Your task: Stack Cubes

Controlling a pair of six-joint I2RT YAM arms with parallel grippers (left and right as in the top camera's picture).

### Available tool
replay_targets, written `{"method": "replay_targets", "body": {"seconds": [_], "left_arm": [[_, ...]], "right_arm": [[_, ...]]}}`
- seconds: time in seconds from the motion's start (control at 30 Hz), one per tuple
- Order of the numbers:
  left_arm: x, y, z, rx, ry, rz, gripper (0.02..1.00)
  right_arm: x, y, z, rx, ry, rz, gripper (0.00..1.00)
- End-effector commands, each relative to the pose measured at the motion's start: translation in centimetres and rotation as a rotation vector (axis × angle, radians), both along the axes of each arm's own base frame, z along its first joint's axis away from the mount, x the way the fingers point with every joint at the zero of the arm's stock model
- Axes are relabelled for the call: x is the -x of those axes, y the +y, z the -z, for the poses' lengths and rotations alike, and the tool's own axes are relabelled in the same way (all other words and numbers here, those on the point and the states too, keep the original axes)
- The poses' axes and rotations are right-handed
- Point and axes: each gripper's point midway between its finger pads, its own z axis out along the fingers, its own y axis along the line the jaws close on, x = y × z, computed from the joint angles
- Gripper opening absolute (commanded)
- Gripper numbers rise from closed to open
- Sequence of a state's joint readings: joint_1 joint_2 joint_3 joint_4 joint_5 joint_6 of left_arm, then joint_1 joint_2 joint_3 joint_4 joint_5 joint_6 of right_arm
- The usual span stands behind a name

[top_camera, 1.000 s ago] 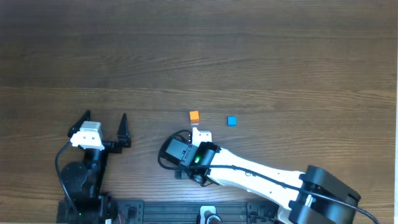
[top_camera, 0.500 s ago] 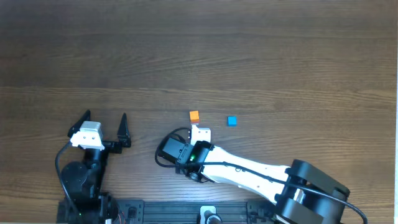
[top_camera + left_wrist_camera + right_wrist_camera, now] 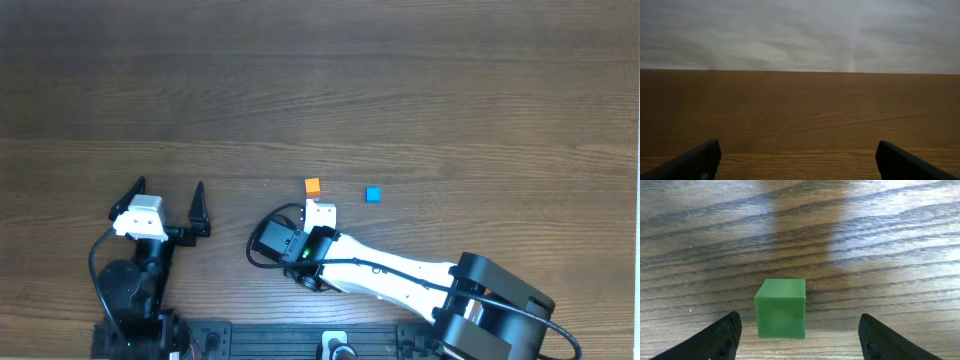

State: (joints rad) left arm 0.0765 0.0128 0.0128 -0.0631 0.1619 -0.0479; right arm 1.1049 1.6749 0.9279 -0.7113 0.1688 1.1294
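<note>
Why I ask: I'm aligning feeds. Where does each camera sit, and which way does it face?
Top view: fixed overhead, looking straight down on the wooden table; both arms reach up from the bottom edge, with left gripper and right gripper.
Left wrist view: on the left wrist, looking low across the table to a pale background; its open fingers at the bottom corners.
Right wrist view: on the right wrist, looking down at the green cube, framed by its open fingers.
Shared: all three see the table.

Bare table (image 3: 900,255) lies on both sides of the green cube (image 3: 780,308) (it sits between the right gripper's (image 3: 798,322) spread fingers, touching neither). Nearby, the orange cube (image 3: 312,186) and blue cube (image 3: 373,194) stand apart, a clear lane between.
</note>
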Motion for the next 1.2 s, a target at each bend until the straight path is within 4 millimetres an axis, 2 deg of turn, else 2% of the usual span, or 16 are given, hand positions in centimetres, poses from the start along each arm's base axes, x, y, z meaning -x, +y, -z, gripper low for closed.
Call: {"method": "replay_targets", "body": {"seconds": [0.03,0.3,0.57,0.93,1.2], "left_arm": [[0.01,-0.05,0.08,-0.014,-0.005,0.007,1.0],[0.01,-0.05,0.08,-0.014,-0.005,0.007,1.0],[0.01,-0.05,0.09,-0.014,-0.004,0.007,0.998],[0.01,-0.04,0.09,-0.014,-0.004,0.006,1.0],[0.01,-0.05,0.08,-0.014,-0.005,0.007,1.0]], "right_arm": [[-0.76,0.45,-0.27,0.001,-0.034,0.012,0.735],[-0.62,0.72,-0.18,0.003,-0.044,-0.001,0.665],[-0.32,1.08,0.64,0.012,-0.039,-0.013,0.638],[-0.44,1.29,0.61,0.003,-0.043,-0.014,0.459],[-0.44,1.28,0.61,0.004,-0.043,-0.013,0.393]]}}
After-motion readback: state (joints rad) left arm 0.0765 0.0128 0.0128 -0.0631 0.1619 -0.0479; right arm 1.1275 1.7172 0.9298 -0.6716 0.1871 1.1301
